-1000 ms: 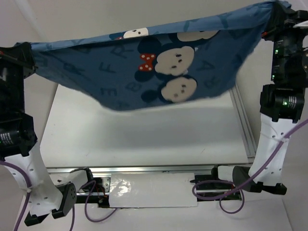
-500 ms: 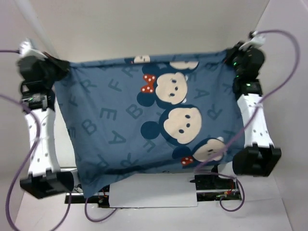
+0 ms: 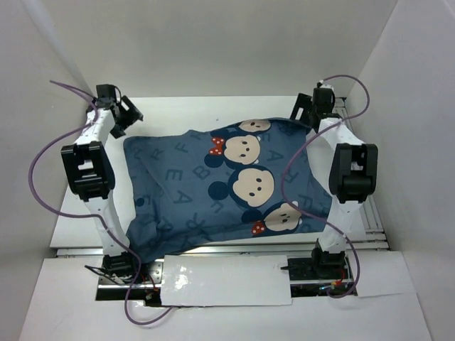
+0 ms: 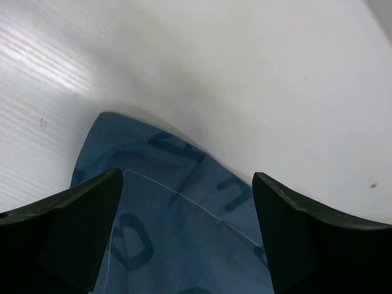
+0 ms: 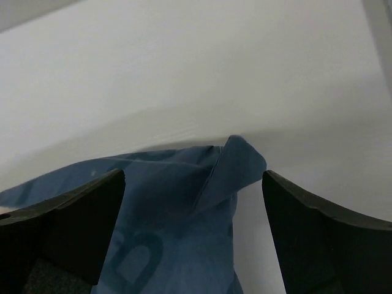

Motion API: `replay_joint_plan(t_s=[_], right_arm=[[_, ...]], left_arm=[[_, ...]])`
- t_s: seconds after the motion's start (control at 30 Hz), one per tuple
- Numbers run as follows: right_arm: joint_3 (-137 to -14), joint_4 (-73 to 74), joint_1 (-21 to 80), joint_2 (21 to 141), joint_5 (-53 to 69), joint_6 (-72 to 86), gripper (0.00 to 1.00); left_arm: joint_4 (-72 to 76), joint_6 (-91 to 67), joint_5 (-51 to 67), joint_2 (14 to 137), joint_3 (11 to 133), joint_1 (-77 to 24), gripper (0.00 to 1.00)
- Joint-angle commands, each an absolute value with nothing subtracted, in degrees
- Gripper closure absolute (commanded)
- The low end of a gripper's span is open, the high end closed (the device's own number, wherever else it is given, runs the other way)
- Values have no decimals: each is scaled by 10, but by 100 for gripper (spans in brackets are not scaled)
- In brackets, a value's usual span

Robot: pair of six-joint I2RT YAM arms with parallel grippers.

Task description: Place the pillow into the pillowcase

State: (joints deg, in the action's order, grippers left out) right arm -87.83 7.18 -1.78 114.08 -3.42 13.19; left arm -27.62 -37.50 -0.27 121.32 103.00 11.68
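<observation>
The dark blue pillowcase with darker blue letters and mouse faces lies spread and bulging on the white table. The pillow itself is hidden. My left gripper stands open just beyond the case's far left corner, and in the left wrist view that corner lies between the spread fingers, touching neither. My right gripper is open at the far right corner. In the right wrist view the folded corner tip sits loose between the wide fingers.
White walls close in on both sides and at the back. An aluminium rail runs along the table's right edge. A glossy white sheet lies between the arm bases, and purple cables loop off both arms.
The pillowcase hung high between both shut grippers, then came down flat onto the table. Both grippers have opened and let go of its far corners.
</observation>
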Motion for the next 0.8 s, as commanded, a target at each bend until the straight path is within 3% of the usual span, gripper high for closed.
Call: replay_joint_plan(t_s=[0.0, 0.27, 0.43, 0.57, 0.6, 0.63, 0.77], right_arm=[[-888, 84, -8, 1038, -62, 112, 0], [-797, 148, 20, 872, -101, 117, 0], [-807, 216, 31, 869, -58, 117, 4], [-812, 234, 45, 944, -1, 117, 26], [-830, 239, 45, 962, -1, 117, 41], [-842, 239, 45, 982, -6, 117, 47], [-937, 239, 33, 1138, -55, 130, 58]], left_arm=[[-298, -360, -32, 1140, 1089, 118, 0], [-303, -360, -18, 971, 959, 105, 0], [-303, -387, -23, 848, 825, 45, 0], [-295, -423, -37, 750, 681, 4, 0], [-295, -429, -46, 737, 660, 4, 0], [-295, -436, -46, 725, 643, -3, 0], [-264, -461, -46, 693, 559, -4, 0]])
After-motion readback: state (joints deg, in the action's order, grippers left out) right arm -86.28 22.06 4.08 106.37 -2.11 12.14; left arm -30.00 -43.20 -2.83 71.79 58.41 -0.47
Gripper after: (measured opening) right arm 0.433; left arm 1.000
